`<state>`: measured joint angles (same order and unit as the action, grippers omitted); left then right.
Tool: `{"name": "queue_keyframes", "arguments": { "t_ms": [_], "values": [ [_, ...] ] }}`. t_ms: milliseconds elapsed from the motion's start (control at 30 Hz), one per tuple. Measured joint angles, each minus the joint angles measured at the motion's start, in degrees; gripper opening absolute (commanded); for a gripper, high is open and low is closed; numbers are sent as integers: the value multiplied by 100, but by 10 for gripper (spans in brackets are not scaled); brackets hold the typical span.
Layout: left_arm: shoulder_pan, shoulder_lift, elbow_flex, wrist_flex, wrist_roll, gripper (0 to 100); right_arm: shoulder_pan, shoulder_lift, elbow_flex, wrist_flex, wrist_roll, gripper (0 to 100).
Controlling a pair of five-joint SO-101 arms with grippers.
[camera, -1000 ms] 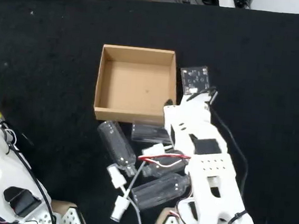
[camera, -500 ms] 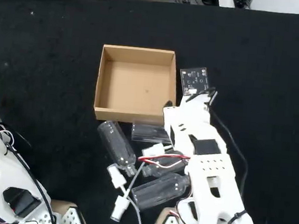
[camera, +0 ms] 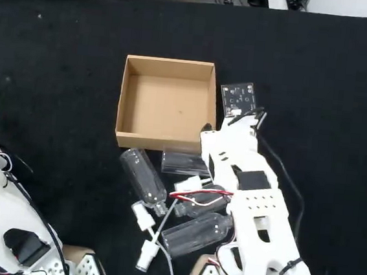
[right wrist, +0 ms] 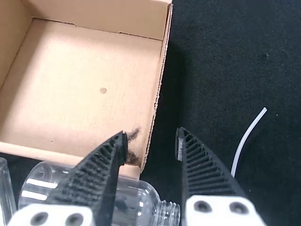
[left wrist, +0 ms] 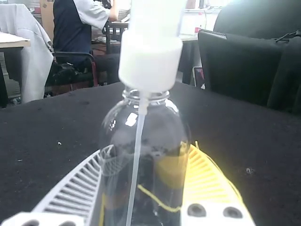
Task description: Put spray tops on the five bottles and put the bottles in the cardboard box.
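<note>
So, one of five looks capped: left gripper [left wrist: 148, 157] clamps a bottle [left wrist: 141, 136] with its spray top [left wrist: 150, 52] seated, right gripper [right wrist: 151, 140] hangs open over the cardboard box [right wrist: 162, 70] wall, an uncapped bottle [right wrist: 141, 203] just under it, box empty, other bottles [camera: 144, 173] lying beside its arm.

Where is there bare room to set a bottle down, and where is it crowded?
Bare: the box floor, and the table left of the box, behind it, and right of the right arm. Crowded: between the box's near wall and the arm bases, where bottles and spray tops lie tangled.
</note>
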<state>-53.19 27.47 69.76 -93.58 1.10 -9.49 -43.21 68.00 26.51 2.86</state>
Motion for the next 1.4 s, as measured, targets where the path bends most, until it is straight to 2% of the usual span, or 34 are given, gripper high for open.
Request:
{"name": "queue_keyframes", "arguments": {
  "t_ms": [400, 567, 833, 900, 1067, 1400],
  "values": [
    [0, 255, 0, 202, 0, 30, 0, 0, 0, 0, 0, 155],
    [0, 598, 0, -387, 0, 30, 0, 0, 0, 0, 0, 155],
    [0, 686, -9, -422, -9, 35, 0, 0, 0, 0, 0, 155],
    [0, 686, -9, -422, -9, 87, 0, 0, 0, 0, 0, 155],
    [-9, 686, -9, -422, -9, 294, 0, 0, 0, 0, 0, 155],
    [-18, 721, 167, -422, 0, 290, 0, 0, 0, 0, 0, 155]
  ]
}}
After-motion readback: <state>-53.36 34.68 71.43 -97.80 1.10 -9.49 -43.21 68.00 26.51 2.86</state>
